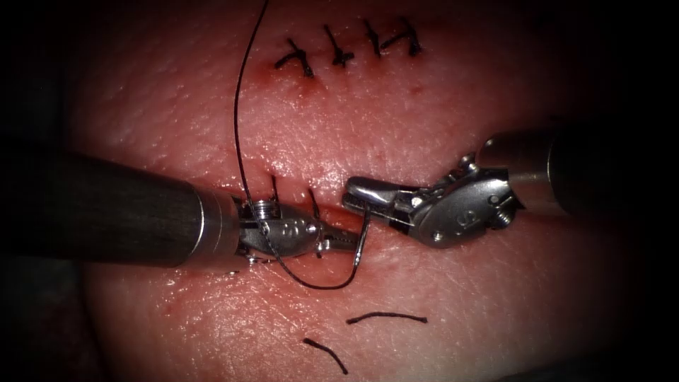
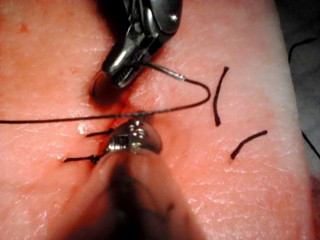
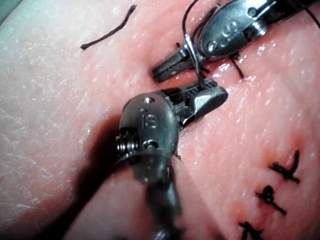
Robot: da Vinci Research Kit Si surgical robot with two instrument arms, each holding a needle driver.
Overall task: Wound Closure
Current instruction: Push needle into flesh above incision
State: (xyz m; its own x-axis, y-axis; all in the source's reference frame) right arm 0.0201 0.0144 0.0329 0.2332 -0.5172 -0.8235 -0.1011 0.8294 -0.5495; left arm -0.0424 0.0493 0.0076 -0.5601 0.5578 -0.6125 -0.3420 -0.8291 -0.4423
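Endoscope view: the right hand [image 1: 357, 199] pinches the needle [image 1: 361, 244] near one end, over the cut [image 1: 332, 212] in the tissue [image 1: 438, 311]. Its long axis runs roughly top to bottom, swaged end down where the thread [image 1: 239, 127] trails off. The left hand [image 1: 346, 240], apparently pressed together and holding nothing, lies just beside it. In my judgement, so slight a grip could let the needle swivel, and the thread draped over the left hand might snag.

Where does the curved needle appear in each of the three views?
Endoscope view: needle held by the right tool, beside the left tool.
Left wrist view: needle sticking out from the right tool.
Right wrist view: needle between both tools.
Shared landmark: the thread trailing from it.
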